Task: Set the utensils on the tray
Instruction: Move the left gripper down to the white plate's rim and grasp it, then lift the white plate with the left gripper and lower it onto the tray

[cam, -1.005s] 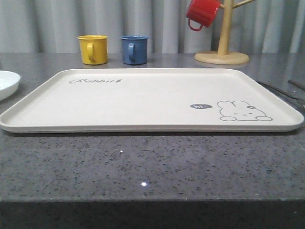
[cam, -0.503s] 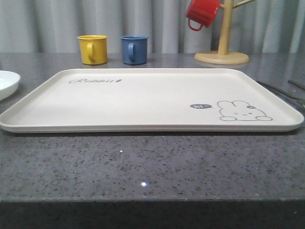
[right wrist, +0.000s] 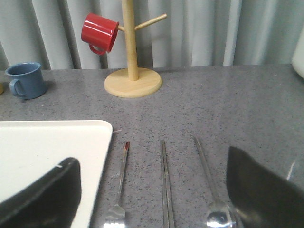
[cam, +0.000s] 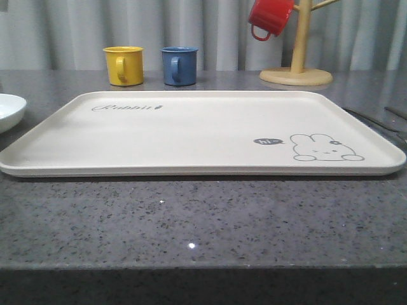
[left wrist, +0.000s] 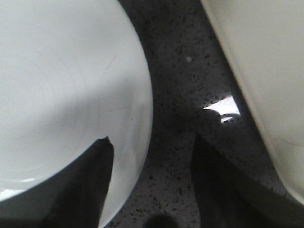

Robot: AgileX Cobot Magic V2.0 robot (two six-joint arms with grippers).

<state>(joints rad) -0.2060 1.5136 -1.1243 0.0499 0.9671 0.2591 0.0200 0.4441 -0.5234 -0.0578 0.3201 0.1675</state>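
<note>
The cream tray with the rabbit drawing lies across the middle of the table, nothing on it. The white plate sits just off its left end. My left gripper is open low over the plate's rim, one finger above the plate, the other above the table beside the tray. To the right of the tray lie the fork, the chopsticks and the spoon, side by side. My right gripper hangs open over them, empty.
A yellow mug and a blue mug stand behind the tray. The wooden mug stand with a red mug hanging on it is at the back right. The table's front edge lies close in front of the tray.
A faint shadow has spread over the tray's left end. The tray, plate and mugs stay where they were.
</note>
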